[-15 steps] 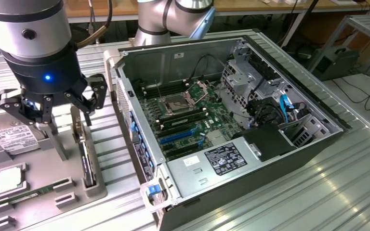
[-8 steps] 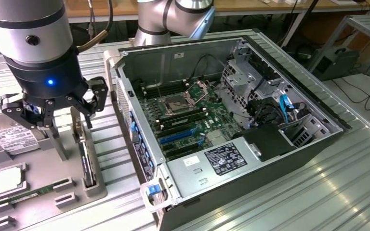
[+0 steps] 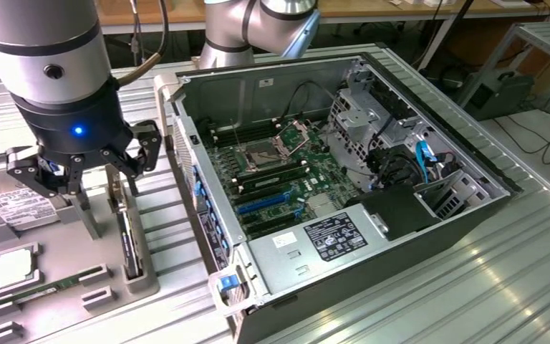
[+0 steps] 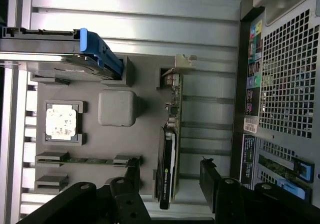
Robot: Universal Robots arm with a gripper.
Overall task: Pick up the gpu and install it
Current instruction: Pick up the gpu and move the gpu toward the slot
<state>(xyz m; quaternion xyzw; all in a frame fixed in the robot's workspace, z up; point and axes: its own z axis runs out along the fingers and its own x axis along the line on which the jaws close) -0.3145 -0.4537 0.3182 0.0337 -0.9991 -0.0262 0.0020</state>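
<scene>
Ribbed metal tabletop [image 3: 447,287] carries a gray holder [image 4: 145,83] beside an open computer case [image 3: 256,86]; the gpu [image 4: 166,179] stands on edge there, spread-wide fingers [image 4: 209,179] above, one either side, apparently touching nothing.

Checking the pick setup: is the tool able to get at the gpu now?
Probably yes: the open tool hangs over the gpu, upright in its holder, with nothing between them.

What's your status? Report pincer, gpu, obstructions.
Pincer open over gpu, jaws either side, no grip. Card upright on edge in tray slot, outside the case. Nothing between pincer and card.
</scene>
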